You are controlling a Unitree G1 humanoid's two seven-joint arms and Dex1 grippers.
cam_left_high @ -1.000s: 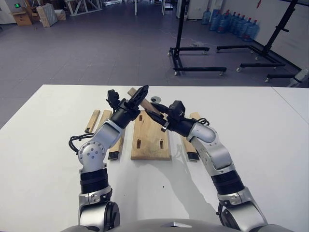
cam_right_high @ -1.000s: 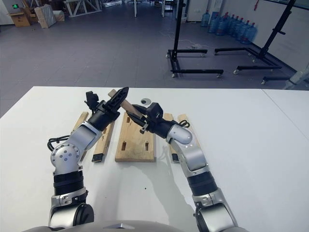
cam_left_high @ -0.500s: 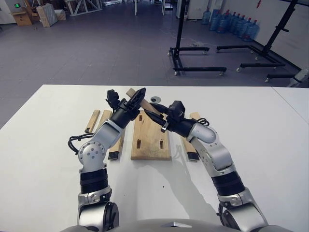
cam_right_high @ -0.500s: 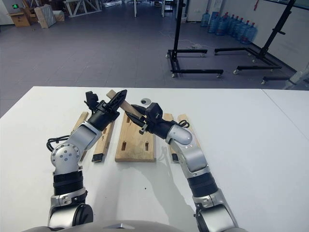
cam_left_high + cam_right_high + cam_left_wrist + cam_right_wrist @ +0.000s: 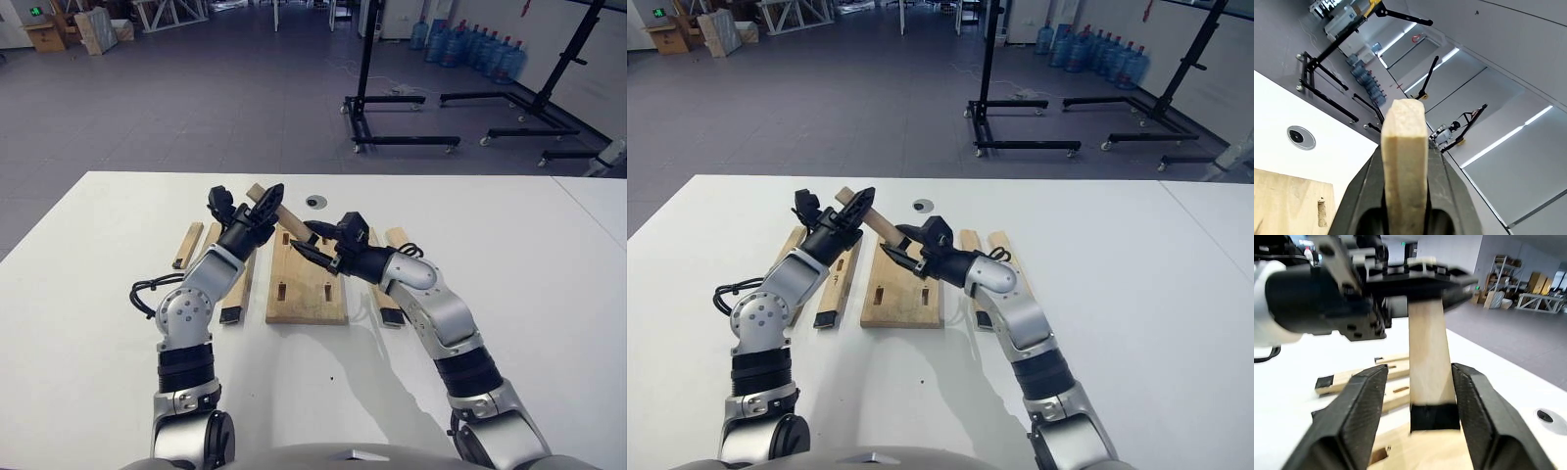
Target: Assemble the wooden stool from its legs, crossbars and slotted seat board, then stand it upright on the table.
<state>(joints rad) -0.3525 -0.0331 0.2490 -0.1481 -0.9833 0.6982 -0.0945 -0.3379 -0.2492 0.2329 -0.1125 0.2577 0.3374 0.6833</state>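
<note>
My left gripper [image 5: 265, 200] is shut on a wooden crossbar [image 5: 285, 214] and holds it tilted above the far end of the slotted seat board [image 5: 306, 281]. In the left wrist view the crossbar [image 5: 1404, 161] sits clamped between the two fingers. The crossbar's black-capped lower end [image 5: 1433, 416] points down toward the board. My right gripper [image 5: 313, 242] is open, one finger [image 5: 1365, 406] on each side of that end, with small gaps to the wood.
More legs and crossbars lie flat on the white table [image 5: 88, 323]: three left of the board [image 5: 187, 245] [image 5: 238, 284] and some on its right [image 5: 388, 299]. A round grommet [image 5: 313, 201] sits in the tabletop beyond. Black stands are on the floor behind.
The left gripper has carried the crossbar a little left and nearer. The right gripper has dropped lower over the board and now straddles the crossbar's capped end.
</note>
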